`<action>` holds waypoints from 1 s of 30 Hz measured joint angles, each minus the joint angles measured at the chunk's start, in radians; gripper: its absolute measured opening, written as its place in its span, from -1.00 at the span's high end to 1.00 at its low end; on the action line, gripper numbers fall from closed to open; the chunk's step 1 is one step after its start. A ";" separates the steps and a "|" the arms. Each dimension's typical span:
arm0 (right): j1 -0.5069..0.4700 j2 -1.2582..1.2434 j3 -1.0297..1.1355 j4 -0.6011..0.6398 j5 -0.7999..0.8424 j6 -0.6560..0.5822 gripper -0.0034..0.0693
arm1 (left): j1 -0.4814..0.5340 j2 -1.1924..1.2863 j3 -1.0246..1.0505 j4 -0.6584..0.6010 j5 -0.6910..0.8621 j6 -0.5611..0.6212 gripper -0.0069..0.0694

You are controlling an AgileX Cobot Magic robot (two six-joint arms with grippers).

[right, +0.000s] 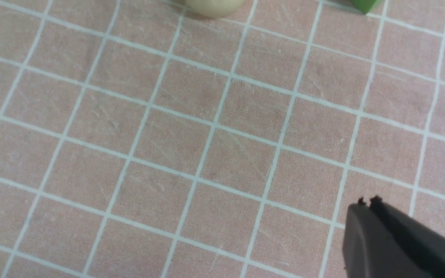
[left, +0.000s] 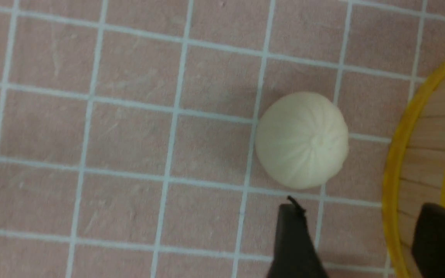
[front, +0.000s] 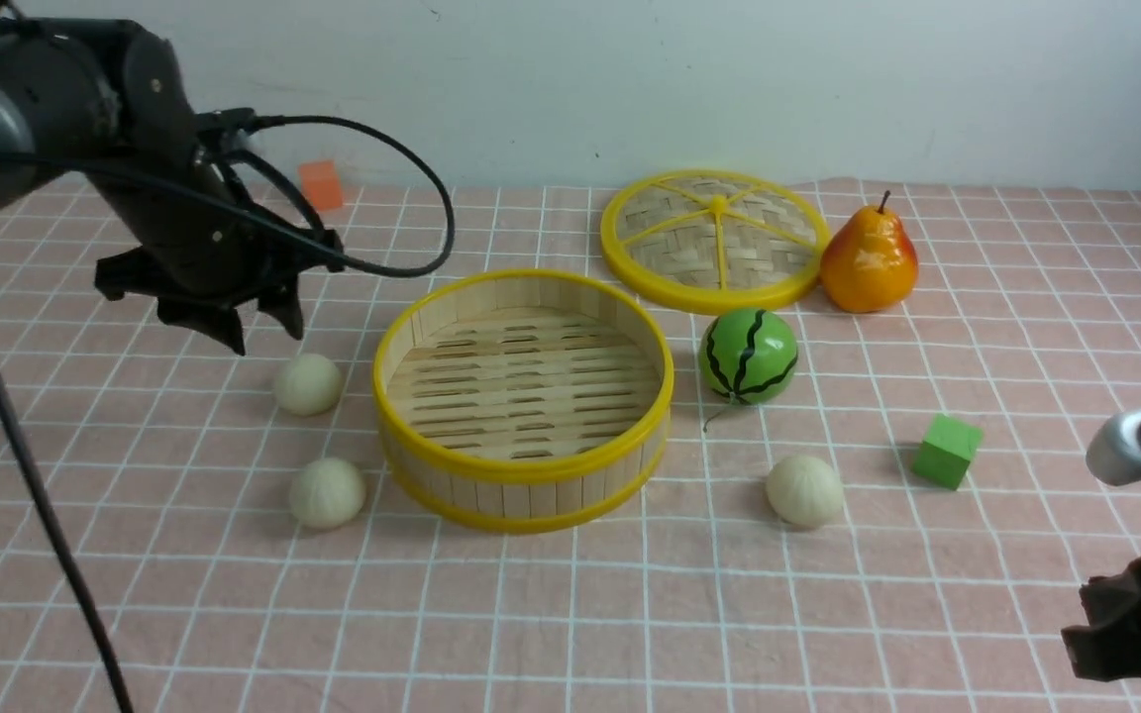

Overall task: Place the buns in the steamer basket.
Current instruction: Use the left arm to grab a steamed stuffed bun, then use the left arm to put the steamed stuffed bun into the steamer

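Three cream-white buns lie on the pink checked cloth: one (front: 308, 384) left of the steamer basket (front: 525, 475), one (front: 327, 492) at its front left, one (front: 804, 490) at its front right. The basket holds nothing. My left gripper (front: 263, 332) is open and empty, hovering just above and behind the upper left bun, which shows in the left wrist view (left: 302, 139) beside the basket's rim (left: 394, 170). My right gripper (right: 367, 202) is shut and empty at the front right edge; the right bun (right: 214, 7) lies far from it.
The flat woven lid (front: 716, 238) lies behind the basket, with a pear (front: 868, 259) at its right. A green striped watermelon ball (front: 748, 356) sits right of the basket. A green cube (front: 946, 451) lies further right, an orange cube (front: 321, 184) at the back.
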 joint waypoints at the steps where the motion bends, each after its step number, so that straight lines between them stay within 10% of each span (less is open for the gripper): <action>1: 0.000 0.000 0.000 0.000 -0.004 0.000 0.90 | -0.009 0.020 -0.015 0.009 -0.005 0.000 -0.41; 13: 0.002 0.000 0.000 0.006 -0.025 0.000 0.87 | -0.039 0.214 -0.077 0.107 -0.038 -0.167 -0.49; 24: 0.002 0.000 0.000 0.035 -0.036 0.000 0.84 | -0.039 0.183 -0.077 0.117 -0.036 -0.167 0.57; 30: 0.002 0.000 0.000 0.035 -0.037 0.000 0.83 | -0.044 0.094 -0.077 0.105 -0.012 -0.119 0.79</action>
